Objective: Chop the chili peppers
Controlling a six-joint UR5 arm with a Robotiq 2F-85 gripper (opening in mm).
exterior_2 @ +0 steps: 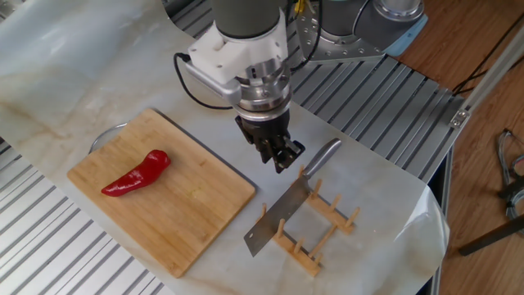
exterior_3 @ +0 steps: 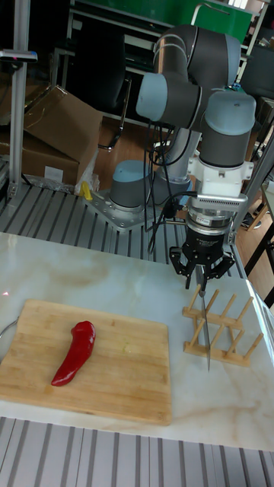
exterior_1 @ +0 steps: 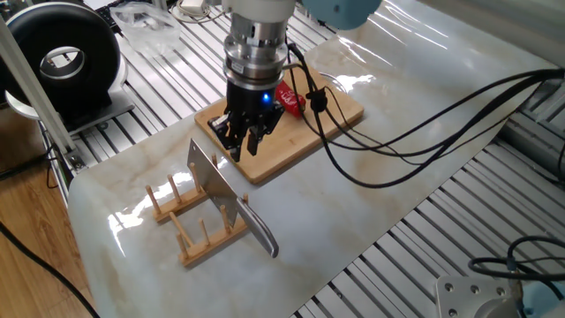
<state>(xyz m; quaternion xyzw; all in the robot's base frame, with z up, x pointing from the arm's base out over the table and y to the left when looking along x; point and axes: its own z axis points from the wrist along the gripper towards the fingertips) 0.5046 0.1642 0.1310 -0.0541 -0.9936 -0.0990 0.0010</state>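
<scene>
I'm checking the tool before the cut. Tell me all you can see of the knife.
The knife is a cleaver with a broad, rectangular grey metal blade and a rounded shiny metal handle. It stands on edge in the pegged wooden rack on the marble table, handle towards the gripper, which hangs above the handle without touching it.

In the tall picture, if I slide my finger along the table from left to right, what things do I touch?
Cutting board → chili pepper lying on it → bare marble tabletop → knife standing in the wooden rack, with the open gripper hanging just above.
</scene>
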